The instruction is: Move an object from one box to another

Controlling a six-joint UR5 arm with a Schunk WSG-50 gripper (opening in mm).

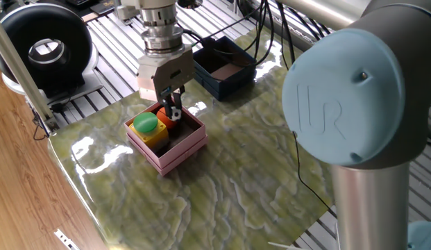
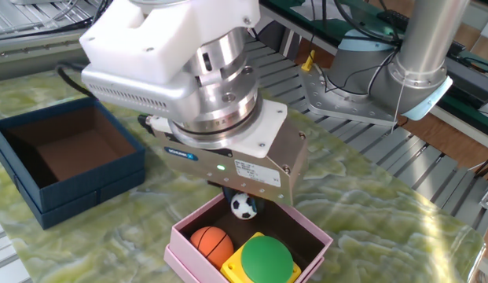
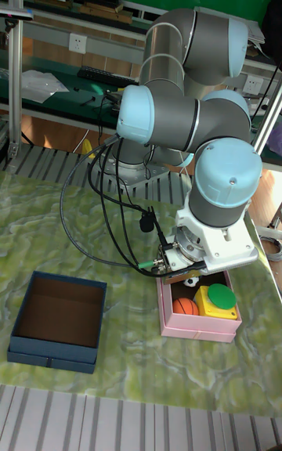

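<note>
Soccer ball [image 2: 244, 207], small, b/w, was held between narrow jaws of gripper [image 2: 244, 211], just above pink box [image 2: 308, 228] interior. Green-veined marble-look tabletop [image 1: 243, 173] was noted, w/ slatted metal frame beyond and green wall in the tall view. "UR" was read on arm joint cap [image 1: 354, 90]. Orange basketball [image 2: 212, 242] and yellow block w/ green cap [image 2: 266, 258] lay in pink box. Navy box [image 2: 59, 169] stood apart.

The table [image 1: 243, 173] has a glossy top with a green and cream marble pattern. Two boxes stand directly on it, well apart: a dark blue box [image 2: 39, 192] and a pale pink box [image 2: 185, 263], both open at the top.
</note>
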